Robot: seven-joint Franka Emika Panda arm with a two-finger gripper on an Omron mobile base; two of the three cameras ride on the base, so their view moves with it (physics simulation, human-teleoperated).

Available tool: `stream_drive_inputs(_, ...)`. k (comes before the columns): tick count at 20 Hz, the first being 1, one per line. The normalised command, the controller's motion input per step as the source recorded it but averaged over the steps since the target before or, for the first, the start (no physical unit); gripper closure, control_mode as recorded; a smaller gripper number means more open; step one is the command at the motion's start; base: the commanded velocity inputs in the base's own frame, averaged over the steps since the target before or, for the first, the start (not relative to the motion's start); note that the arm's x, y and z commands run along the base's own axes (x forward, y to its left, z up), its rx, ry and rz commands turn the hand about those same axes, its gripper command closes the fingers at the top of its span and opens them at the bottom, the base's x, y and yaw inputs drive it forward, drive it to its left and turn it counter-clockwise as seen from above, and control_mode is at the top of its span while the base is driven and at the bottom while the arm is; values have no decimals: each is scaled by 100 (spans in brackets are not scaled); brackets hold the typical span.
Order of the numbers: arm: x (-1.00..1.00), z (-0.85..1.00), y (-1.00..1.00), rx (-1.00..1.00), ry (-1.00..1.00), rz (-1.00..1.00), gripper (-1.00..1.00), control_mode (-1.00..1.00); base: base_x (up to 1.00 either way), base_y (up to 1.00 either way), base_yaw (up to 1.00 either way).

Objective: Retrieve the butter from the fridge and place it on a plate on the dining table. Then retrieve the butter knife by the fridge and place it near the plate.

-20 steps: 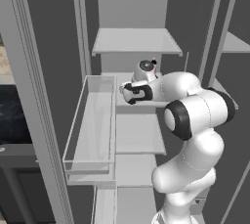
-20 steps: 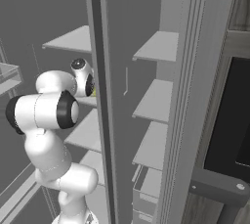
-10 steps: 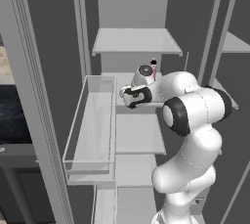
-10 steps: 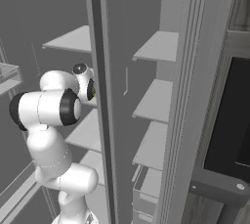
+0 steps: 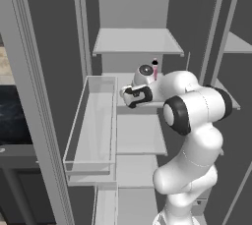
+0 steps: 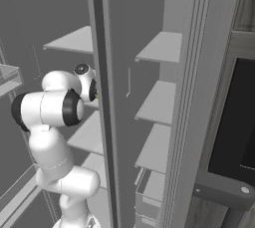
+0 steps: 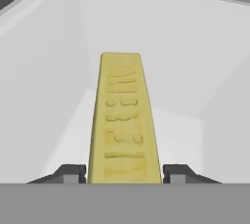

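Step 1, grasp: gripper (image 7: 124,173) w/ tips touching both sides of butter (image 7: 124,120) on fridge (image 5: 138,42) shelf, apparently pinching it; next: lift, withdraw twd table.

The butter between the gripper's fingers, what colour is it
Pale yellow, with raised lettering in the same colour on top. The butter shows best in the hand view.

pale-yellow butter (image 7: 124,120) lies lengthwise on fridge shelf (image 7: 180,125)
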Motion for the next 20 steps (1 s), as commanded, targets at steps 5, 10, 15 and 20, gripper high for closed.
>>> stream_drive_inputs(5, 1, -5, 0, 0, 0, 0, 100, -100, 0, 0, 0)
stream_drive_inputs(10, -6, 0, 0, 0, 0, 0, 100, -100, 0, 0, 0)
stream_drive_inputs(15, -75, 8, -12, 1, -1, 0, 100, -100, 0, 0, 0)
stream_drive_inputs(20, -94, 27, -16, 2, 0, 0, 100, -100, 0, 0, 0)
